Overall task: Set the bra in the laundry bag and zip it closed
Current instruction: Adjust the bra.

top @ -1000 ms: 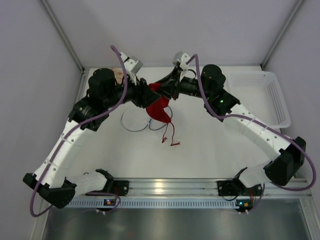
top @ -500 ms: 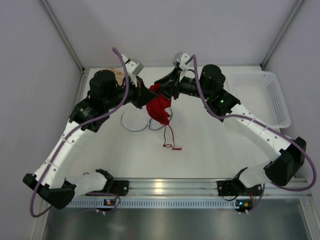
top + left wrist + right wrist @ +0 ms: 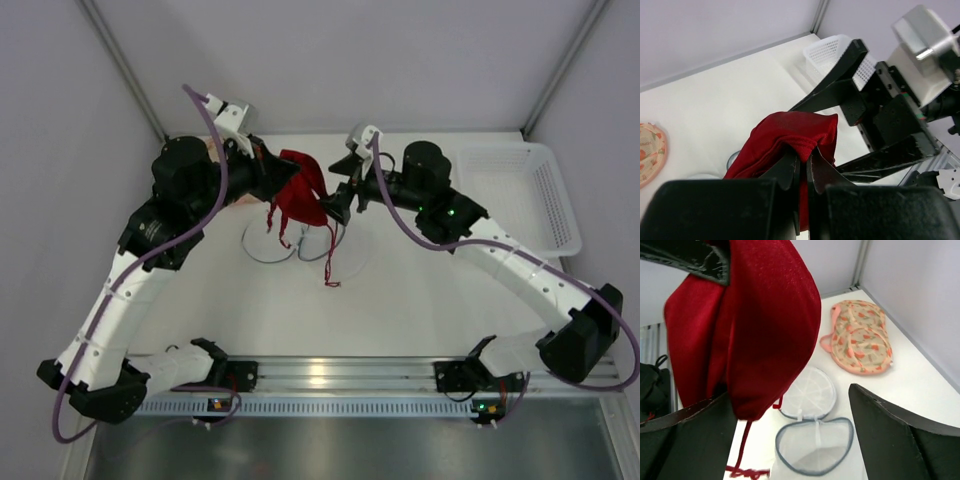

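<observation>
The red bra (image 3: pixel 301 196) hangs in the air above the table, pinched at its upper fold by my left gripper (image 3: pixel 281 172), which is shut on it (image 3: pixel 804 152). Its red straps dangle toward the table. My right gripper (image 3: pixel 330 197) stands open just right of the bra, its fingers (image 3: pixel 690 440) spread wide on either side of the hanging cloth without gripping it. Below lies the laundry bag (image 3: pixel 815 447), white mesh with a blue-grey rim, unzipped, its round lid (image 3: pixel 809 391) flipped back. The same bag (image 3: pixel 262 242) shows under the bra in the top view.
A peach floral bag (image 3: pixel 860 337) lies at the back left of the table, near the wall (image 3: pixel 650 150). A white plastic basket (image 3: pixel 530 190) stands at the back right corner. The right arm's black fingers (image 3: pixel 840 75) sit close behind the held bra.
My left gripper closed on the red bra and the right gripper let go and opened wide. The left arm then drew the bra up and to the left; the straps swung.
</observation>
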Motion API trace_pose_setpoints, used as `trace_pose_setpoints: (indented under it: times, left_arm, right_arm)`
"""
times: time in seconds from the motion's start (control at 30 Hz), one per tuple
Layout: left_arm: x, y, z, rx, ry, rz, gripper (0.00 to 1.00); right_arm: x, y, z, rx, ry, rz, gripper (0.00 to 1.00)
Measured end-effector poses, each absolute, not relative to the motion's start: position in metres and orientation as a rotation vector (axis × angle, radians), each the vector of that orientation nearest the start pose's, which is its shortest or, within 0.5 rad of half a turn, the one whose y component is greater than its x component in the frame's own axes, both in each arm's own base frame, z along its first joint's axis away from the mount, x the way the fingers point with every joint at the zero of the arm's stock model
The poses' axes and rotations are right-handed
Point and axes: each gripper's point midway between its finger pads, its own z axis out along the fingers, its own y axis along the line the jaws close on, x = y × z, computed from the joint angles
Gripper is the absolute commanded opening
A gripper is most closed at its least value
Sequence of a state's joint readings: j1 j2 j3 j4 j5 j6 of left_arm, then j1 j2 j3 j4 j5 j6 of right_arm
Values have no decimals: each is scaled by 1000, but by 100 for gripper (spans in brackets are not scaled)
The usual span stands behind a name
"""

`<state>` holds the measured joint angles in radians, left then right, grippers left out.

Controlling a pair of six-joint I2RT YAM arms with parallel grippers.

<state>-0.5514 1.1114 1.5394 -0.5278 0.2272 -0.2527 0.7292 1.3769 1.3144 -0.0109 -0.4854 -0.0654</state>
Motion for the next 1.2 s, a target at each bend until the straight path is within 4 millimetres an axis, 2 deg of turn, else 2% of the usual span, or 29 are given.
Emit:
trace_pose_setpoints:
  times: [0.07, 0.17, 0.23, 0.3, 0.47, 0.6, 0.67, 0.7, 0.77, 0.8, 0.83, 0.97, 1.03, 1.13, 1.17, 1.2]
  left_arm:
    - [264, -221, 440, 424, 1685, -793, 0]
    - [265, -221, 439, 418, 1690, -795, 0]
    - [265, -221, 439, 416, 1691, -800, 0]
    - [264, -223, 439, 417, 1694, -809, 0]
    - [259, -226, 440, 432, 1694, -844, 0]
    - [256, -229, 441, 448, 1693, -868, 0]
    - [254, -230, 441, 453, 1693, -876, 0]
    - [254, -230, 441, 455, 1693, -878, 0]
    - [254, -230, 441, 452, 1694, -879, 0]
    - [254, -230, 441, 450, 1694, -878, 0]
    - [255, -230, 441, 448, 1694, -875, 0]
    - [256, -229, 441, 443, 1692, -864, 1]
    - [255, -229, 441, 458, 1686, -866, 4]
    - [249, -231, 440, 510, 1663, -875, 13]
    - [246, -233, 439, 538, 1646, -884, 21]
    - [243, -235, 438, 562, 1632, -893, 25]
  right_arm:
    - [274, 344, 361, -990, 1395, 859, 93]
    - [268, 330, 379, -958, 1354, 820, 96]
    - [265, 326, 392, -935, 1306, 816, 98]
    - [264, 326, 396, -922, 1281, 820, 98]
    - [278, 336, 381, -905, 1313, 822, 96]
    - [290, 341, 369, -880, 1341, 808, 80]
    - [294, 341, 370, -862, 1336, 801, 71]
    - [295, 341, 373, -855, 1330, 802, 58]
    - [295, 342, 382, -840, 1294, 810, 40]
    - [295, 343, 387, -831, 1279, 816, 20]
    - [295, 343, 392, -823, 1259, 822, 12]
    - [297, 342, 398, -796, 1247, 820, 0]
    - [299, 341, 398, -788, 1251, 812, 0]
    - [300, 340, 397, -783, 1254, 808, 0]
    - [300, 340, 397, -783, 1255, 808, 0]
    - [299, 340, 396, -784, 1256, 809, 0]
